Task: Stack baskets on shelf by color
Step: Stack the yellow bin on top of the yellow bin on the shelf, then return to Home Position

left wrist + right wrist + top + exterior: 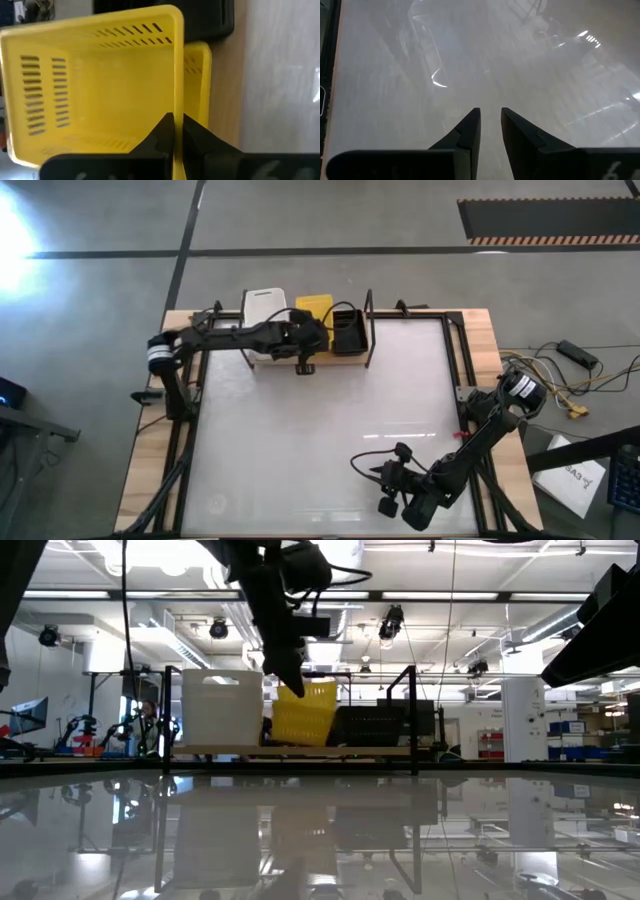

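We have the left gripper (pixel 173 131) pinching the wall of a yellow basket (pixel 95 90), fingers pressed on either side of the thin rim, and we hold it tilted above the yellow stack (pixel 314 307) in the middle of the shelf (pixel 262 361). The white stack (pixel 264 306) sits just beside it on one side, the black baskets (pixel 348 330) on the other, so we have little room either way. We judge the main risk to be the tilt: if we let go with the basket canted, it may ride on the rim below instead of nesting, or tip toward the black baskets. The one-wall pinch could also let it swing. The wire end (pixel 370 328) closes off that side, and we are freest lifting upward or toward the open table (pixel 320 430). The right gripper (pixel 490 127) waits at the near edge, fingers slightly parted on nothing.
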Controlling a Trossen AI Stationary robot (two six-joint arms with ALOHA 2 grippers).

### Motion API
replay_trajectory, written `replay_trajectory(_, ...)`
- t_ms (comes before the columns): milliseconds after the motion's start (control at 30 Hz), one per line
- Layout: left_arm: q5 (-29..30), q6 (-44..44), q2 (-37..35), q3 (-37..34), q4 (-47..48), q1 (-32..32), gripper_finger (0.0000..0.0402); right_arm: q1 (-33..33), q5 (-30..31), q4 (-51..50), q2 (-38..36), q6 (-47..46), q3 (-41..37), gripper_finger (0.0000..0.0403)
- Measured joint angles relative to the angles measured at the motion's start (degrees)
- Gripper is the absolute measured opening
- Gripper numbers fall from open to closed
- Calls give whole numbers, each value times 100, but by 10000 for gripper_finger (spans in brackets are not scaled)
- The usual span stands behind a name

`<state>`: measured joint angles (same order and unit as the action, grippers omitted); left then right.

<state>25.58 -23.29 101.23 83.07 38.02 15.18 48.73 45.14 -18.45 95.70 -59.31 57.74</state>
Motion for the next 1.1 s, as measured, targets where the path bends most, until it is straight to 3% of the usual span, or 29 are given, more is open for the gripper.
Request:
replay_trajectory(167,0,-11,11,0,132,2,10,0,-2,6,0,-2,0,68)
replay_trajectory(433,25,-59,-154,48,358,13,85,0,-4,13,0,-2,0,68)
replay_trajectory(633,-441,791,-350,197,296,16,132,0,-6,39,0,10,0,68)
replay_trajectory(733,-627,1346,-361,262,225,31,133,0,-6,62,0,54,0,68)
replay_trajectory(967,-691,1704,-268,109,-234,141,110,0,-6,116,0,86,0,68)
replay_trajectory(1100,-1386,1629,-147,98,-260,138,109,0,-8,124,0,142,0,68)
